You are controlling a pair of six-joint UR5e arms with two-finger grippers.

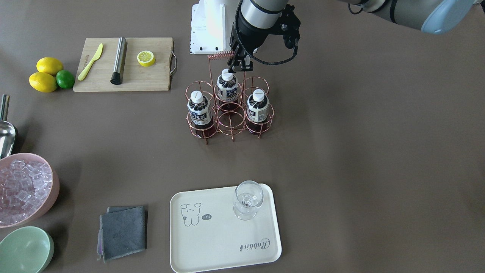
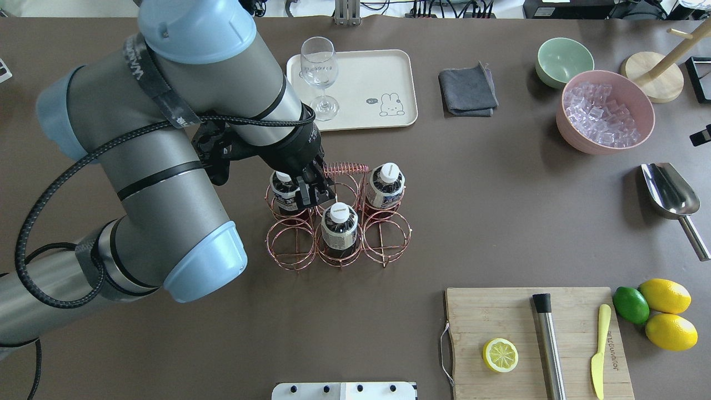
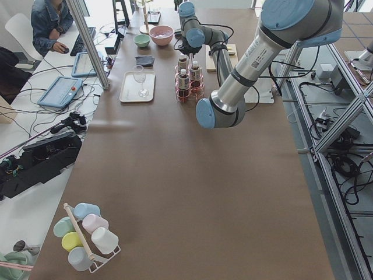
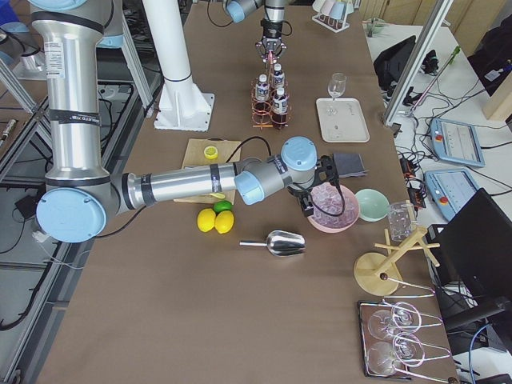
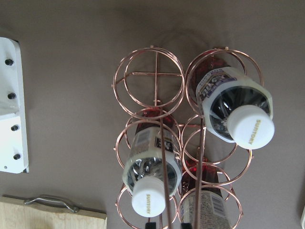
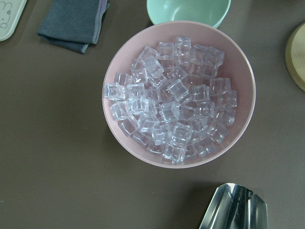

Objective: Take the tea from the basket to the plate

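Copper basket [image 1: 232,129] handle is held between left fingers [image 1: 246,66], over tea [image 1: 227,90].

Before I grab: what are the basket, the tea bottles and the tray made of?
Basket: thin metal wire, glossy rose-gold finish, glinting.
Tea bottles: clear plastic, probably; dark tea shows through, white screw caps.
Tray: smooth matte cream, likely plastic or melamine; printed drawing, no glare.

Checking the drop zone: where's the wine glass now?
Overhead view: the wine glass stands upright on the plate's left end, beyond the basket.
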